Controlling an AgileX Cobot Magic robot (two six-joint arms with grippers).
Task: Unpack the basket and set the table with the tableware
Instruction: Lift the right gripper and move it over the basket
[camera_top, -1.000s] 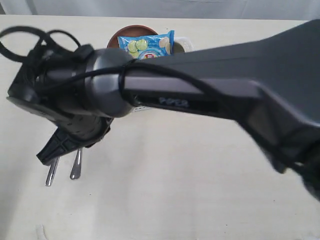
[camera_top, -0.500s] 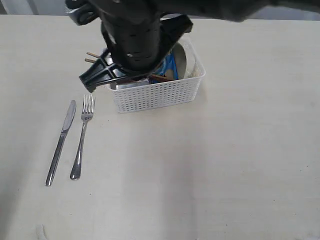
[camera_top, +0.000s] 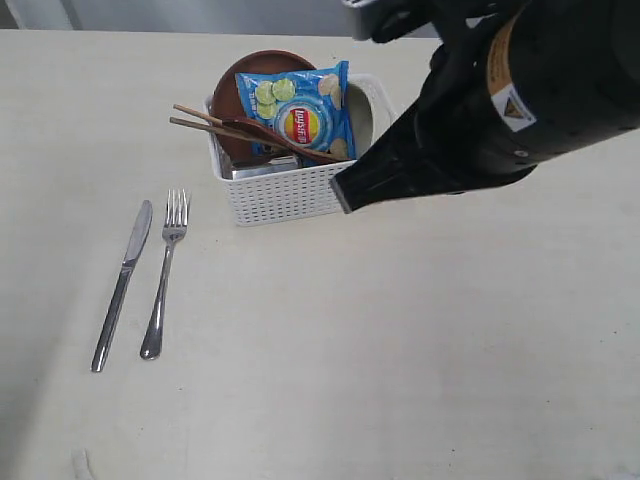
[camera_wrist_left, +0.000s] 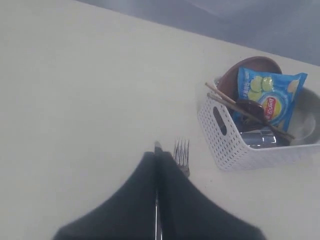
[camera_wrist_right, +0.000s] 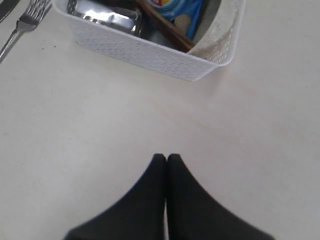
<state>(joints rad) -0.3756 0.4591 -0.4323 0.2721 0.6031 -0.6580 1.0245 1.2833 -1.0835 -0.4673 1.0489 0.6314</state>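
Note:
The white basket (camera_top: 300, 195) stands at the back middle of the table (camera_top: 400, 350). It holds a brown plate (camera_top: 240, 85), wooden chopsticks (camera_top: 215, 125), a dark spoon (camera_top: 270, 132), a steel cup (camera_top: 258, 170) and an off-white bowl (camera_top: 362, 115). A knife (camera_top: 122, 285) and fork (camera_top: 165, 275) lie side by side to the basket's front left. My left gripper (camera_wrist_left: 159, 154) is shut and empty, pointing toward the knife (camera_wrist_left: 157, 146); it does not show in the exterior view. My right gripper (camera_wrist_right: 166, 157) is shut and empty over bare table in front of the basket (camera_wrist_right: 150, 55).
A blue chip bag (camera_top: 300, 110) lies on top of the basket's contents. The right arm's dark body (camera_top: 500, 90) looms close to the camera at the upper right and hides the table behind it. A small white mark (camera_top: 82, 462) sits at the front left.
The dark right arm swept from the left, across the basket, to the upper right of the exterior view, uncovering the basket, knife and fork. Nothing on the table moved.

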